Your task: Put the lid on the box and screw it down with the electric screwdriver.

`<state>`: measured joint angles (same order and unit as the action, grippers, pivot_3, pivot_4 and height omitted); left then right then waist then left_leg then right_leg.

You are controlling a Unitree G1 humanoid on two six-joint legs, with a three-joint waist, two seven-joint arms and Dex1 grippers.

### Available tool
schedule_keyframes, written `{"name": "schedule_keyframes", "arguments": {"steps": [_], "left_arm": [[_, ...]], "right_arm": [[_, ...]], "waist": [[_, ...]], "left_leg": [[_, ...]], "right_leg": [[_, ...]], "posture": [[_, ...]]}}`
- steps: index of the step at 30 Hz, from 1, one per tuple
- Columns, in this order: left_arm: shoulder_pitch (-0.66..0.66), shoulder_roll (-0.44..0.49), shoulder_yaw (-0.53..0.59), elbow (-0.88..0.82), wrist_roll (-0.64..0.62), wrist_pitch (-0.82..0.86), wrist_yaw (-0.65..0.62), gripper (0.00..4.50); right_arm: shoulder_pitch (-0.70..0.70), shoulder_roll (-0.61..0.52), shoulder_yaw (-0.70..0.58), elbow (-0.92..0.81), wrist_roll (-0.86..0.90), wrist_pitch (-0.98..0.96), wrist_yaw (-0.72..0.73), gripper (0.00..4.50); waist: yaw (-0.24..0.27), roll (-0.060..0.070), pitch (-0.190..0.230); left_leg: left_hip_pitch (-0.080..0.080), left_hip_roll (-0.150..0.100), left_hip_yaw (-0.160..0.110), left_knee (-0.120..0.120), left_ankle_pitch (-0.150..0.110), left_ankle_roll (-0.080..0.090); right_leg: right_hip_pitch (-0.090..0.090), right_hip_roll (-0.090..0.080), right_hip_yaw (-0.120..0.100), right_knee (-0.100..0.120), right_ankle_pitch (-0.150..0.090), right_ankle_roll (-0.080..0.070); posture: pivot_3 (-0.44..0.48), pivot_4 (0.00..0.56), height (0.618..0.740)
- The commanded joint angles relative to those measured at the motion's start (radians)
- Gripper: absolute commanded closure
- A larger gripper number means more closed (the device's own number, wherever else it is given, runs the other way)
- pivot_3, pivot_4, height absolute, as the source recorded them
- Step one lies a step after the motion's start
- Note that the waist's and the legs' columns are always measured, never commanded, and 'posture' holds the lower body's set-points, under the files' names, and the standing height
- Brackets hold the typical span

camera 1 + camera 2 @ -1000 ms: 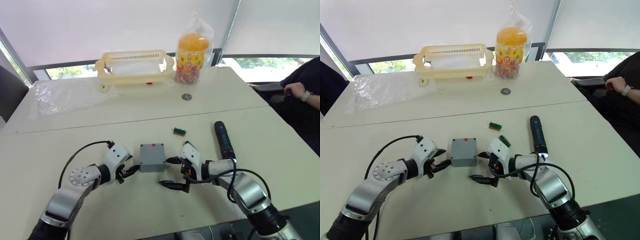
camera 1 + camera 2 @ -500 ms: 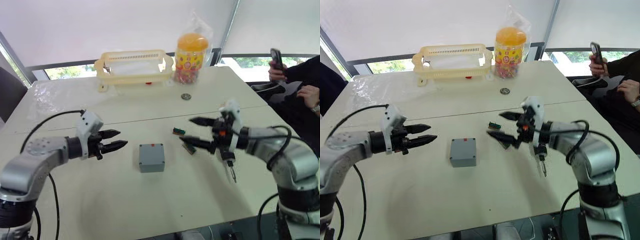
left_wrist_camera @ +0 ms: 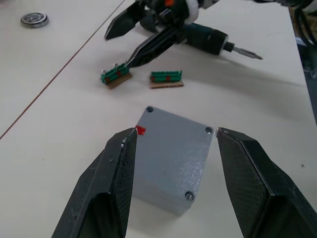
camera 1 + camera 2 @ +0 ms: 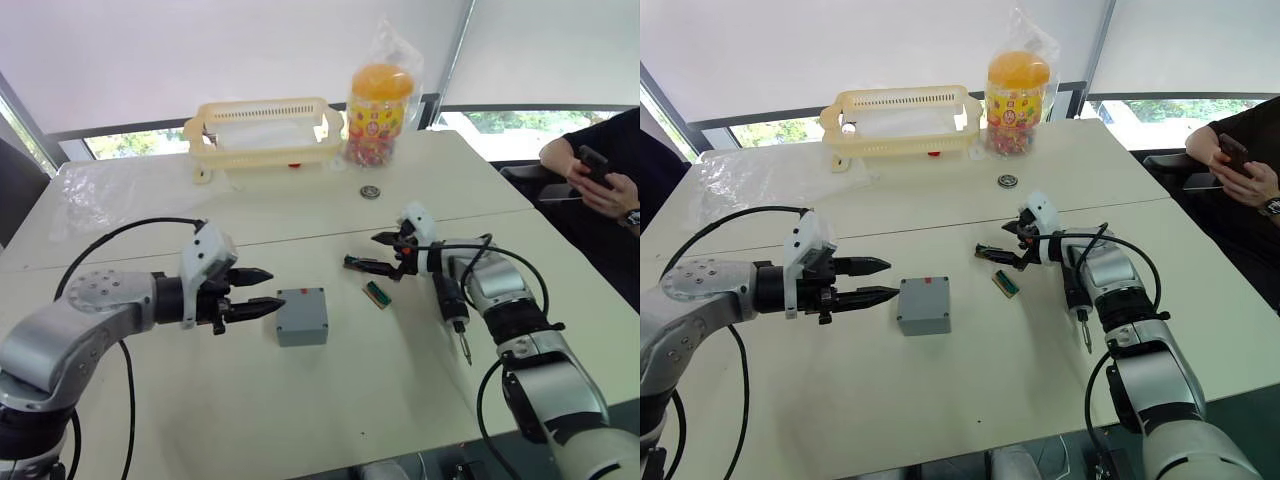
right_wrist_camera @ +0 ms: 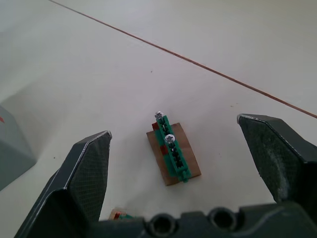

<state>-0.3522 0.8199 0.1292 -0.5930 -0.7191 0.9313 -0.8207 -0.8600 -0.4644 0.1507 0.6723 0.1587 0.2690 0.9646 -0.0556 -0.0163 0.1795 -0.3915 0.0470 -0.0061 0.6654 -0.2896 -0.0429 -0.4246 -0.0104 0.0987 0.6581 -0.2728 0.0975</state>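
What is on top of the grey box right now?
The lid sits on the box, with screws showing in its corner holes. It covers the opening, so the inside cannot be seen. Both grippers are clear of it.

Head cameras overlook the table (image 4: pixel 330 400); wrist cameras face it closely.

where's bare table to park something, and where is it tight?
Free: the near table edge in front of the box, and the stretch between box and basket. Tight: right of the box, where the right tool, two green blocks and the screwdriver cluster.
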Motion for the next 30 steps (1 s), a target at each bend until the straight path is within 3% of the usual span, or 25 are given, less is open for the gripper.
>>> {"name": "schedule_keyframes", "arguments": {"steps": [1, 4, 19, 25, 30], "left_arm": [[0.009, -0.003, 0.010, -0.026, -0.004, -0.006, 0.038, 1.93], [0.020, -0.005, 0.008, -0.026, -0.008, -0.008, 0.054, 1.93], [0.064, -0.009, -0.039, -0.016, 0.026, -0.056, 0.072, 1.93], [0.074, -0.012, -0.042, -0.015, 0.033, -0.064, 0.072, 1.93], [0.081, -0.013, -0.039, -0.011, 0.042, -0.071, 0.072, 1.93]], "right_arm": [[-0.033, 0.019, -0.014, 0.049, -0.027, -0.074, -0.011, 0.54], [-0.033, 0.037, -0.022, 0.067, -0.032, -0.098, -0.012, 1.82], [-0.016, 0.068, -0.032, 0.071, -0.045, -0.128, -0.042, 1.82], [-0.022, 0.069, -0.033, 0.088, -0.052, -0.133, -0.048, 4.45], [-0.018, 0.071, -0.031, 0.092, -0.057, -0.141, -0.042, 4.45]], "waist": [[-0.003, 0.000, 0.000], [-0.010, 0.000, 0.000], [-0.015, 0.000, 0.000], [-0.015, 0.000, 0.000], [-0.015, 0.000, 0.000]], "left_leg": [[0.000, 0.000, 0.000, 0.000, 0.000, 0.000], [0.001, 0.000, 0.000, 0.000, 0.000, 0.000], [0.001, 0.000, -0.001, 0.000, 0.000, -0.001], [0.001, 0.000, -0.001, 0.000, 0.000, -0.001], [0.001, 0.000, -0.001, 0.000, 0.000, -0.001]], "right_leg": [[0.000, 0.000, 0.000, 0.000, 0.000, 0.000], [0.000, 0.000, 0.000, 0.001, 0.000, 0.000], [0.000, 0.000, 0.000, 0.003, 0.000, 0.000], [0.000, 0.000, 0.000, 0.003, 0.000, 0.000], [0.000, 0.000, 0.000, 0.003, 0.000, 0.000]], "posture": [[0.000, 0.150, 0.740], [0.000, 0.150, 0.740], [0.000, 0.150, 0.740], [0.000, 0.150, 0.740], [0.000, 0.150, 0.740]]}}
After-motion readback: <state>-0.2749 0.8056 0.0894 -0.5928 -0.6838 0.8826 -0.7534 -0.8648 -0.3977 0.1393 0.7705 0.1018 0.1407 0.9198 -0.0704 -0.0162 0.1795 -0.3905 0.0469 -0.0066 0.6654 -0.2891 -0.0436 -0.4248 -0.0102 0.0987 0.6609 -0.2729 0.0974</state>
